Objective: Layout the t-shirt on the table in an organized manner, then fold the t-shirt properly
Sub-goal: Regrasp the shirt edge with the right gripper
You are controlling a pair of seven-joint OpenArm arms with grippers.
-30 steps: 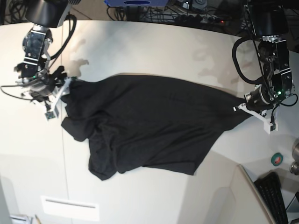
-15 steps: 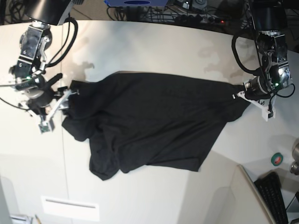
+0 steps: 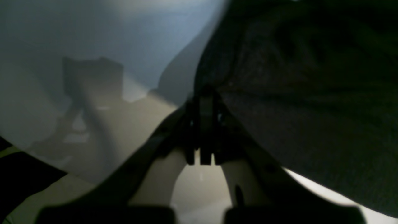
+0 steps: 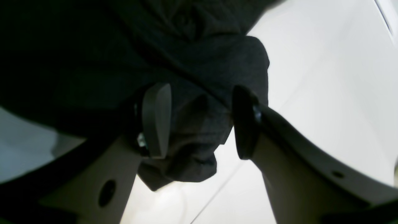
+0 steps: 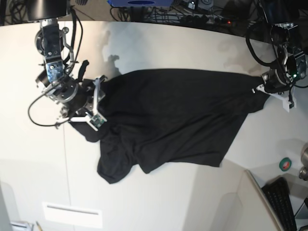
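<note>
The shirt (image 5: 168, 120) shows only plain black; its print is hidden, both wrist views cut it off, and the left wrist view is blurred

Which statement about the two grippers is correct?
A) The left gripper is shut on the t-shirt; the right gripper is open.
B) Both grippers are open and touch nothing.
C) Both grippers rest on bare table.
A: the left gripper pinches an edge of the t-shirt, while the right gripper has its jaws spread with cloth between them.
</note>
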